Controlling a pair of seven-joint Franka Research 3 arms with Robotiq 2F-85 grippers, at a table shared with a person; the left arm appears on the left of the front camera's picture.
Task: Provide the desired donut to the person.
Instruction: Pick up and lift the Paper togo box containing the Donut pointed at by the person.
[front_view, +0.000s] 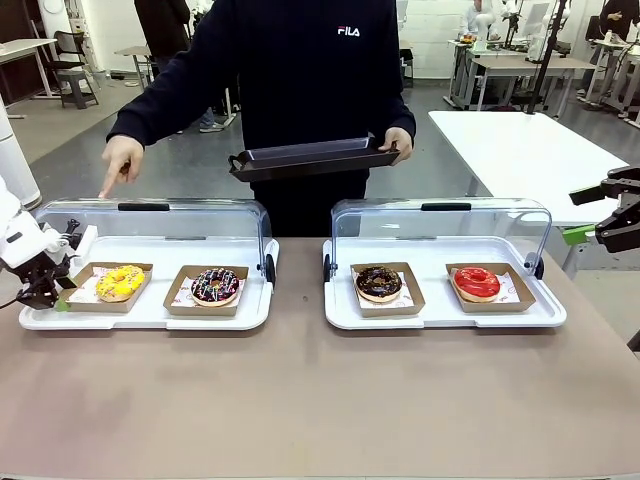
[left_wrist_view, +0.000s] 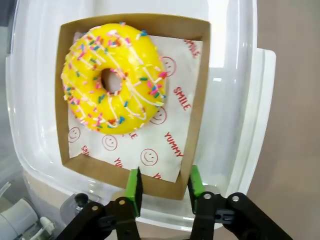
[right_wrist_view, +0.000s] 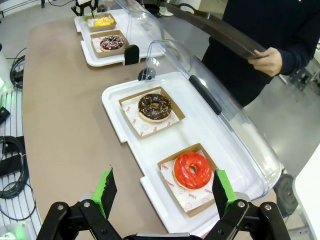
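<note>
Closing on the wall of a brown cardboard tray (left_wrist_view: 199, 90), close to one corner, are the green pads of the left gripper (left_wrist_view: 164, 183). Inside that cardboard tray, on paper printed with smiley faces, a yellow donut (left_wrist_view: 114, 82) with coloured sprinkles is seated. The cardboard tray is placed at the outer end of the left white tray (front_view: 150, 318), whose clear lid (front_view: 150, 220) is raised at the back. At the inner end of the left white tray, a sprinkled chocolate donut (front_view: 215, 285) is kept in a brown holder of its own.

Beside the left white tray, toward the robot's right, a second white tray (front_view: 440, 318) is set with its cover raised too. A dark chocolate donut (front_view: 379, 283) and a red-glazed donut (front_view: 477, 282) are kept in it. Farther again from the left white tray, the right gripper (right_wrist_view: 165, 195) is seen above the table (front_view: 300, 400) with its jaws wide apart and nothing between them.

Behind the left white tray, at the far side, the person (front_view: 300, 80) in a black sweatshirt is seen standing. One hand (front_view: 120, 160) is pointed downward, its index finger just above the clear lid's outer end, in line with the yellow donut. A black serving tray (front_view: 310, 158) is held level in the other hand (front_view: 400, 142), past the inner end of the left white tray.
</note>
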